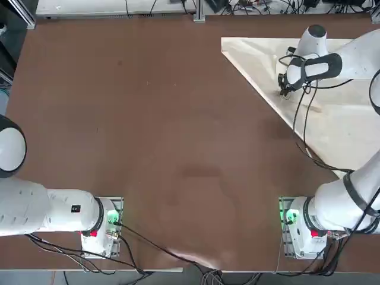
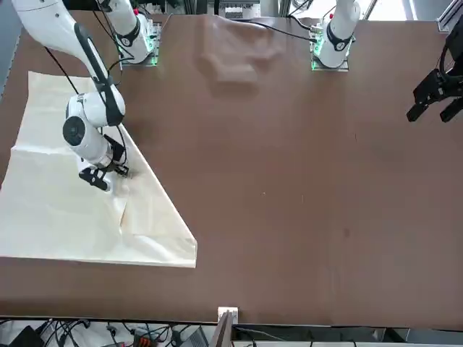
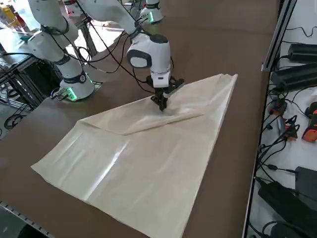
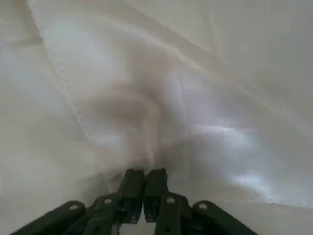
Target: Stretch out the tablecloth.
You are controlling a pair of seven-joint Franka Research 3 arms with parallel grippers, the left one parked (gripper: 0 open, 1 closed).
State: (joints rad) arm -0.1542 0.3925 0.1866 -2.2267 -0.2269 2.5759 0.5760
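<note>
Item one, the tablecloth point(image 1: 332, 119): you have a cream-beige sheet lying on the brown counter point(image 1: 148, 130) toward its far right corner, reckoned from the robot's side. It is folded over on itself, so that a long diagonal fold edge runs across it and the visible outline is roughly triangular, with one point near the far edge of the counter. In the right side view point(image 3: 148, 163) you see a doubled layer lying over a lower one, with soft creases and a shiny patch on the nearer part. The sheet stops short of the counter's right edge.

Item two, the right gripper point(image 1: 284, 90): you find it pointing down at the tablecloth, just inside the diagonal fold edge. In the front view point(image 2: 108, 177) its tips meet the fabric. In the right wrist view point(image 4: 144, 188) the two fingers point(image 4: 133, 188) stand pressed together with a small ridge of tablecloth pinched up between them, so the gripper is closed on the cloth.

Item three, the right arm point(image 3: 148, 54): it reaches out over the counter from its base near the counter's near edge.
</note>
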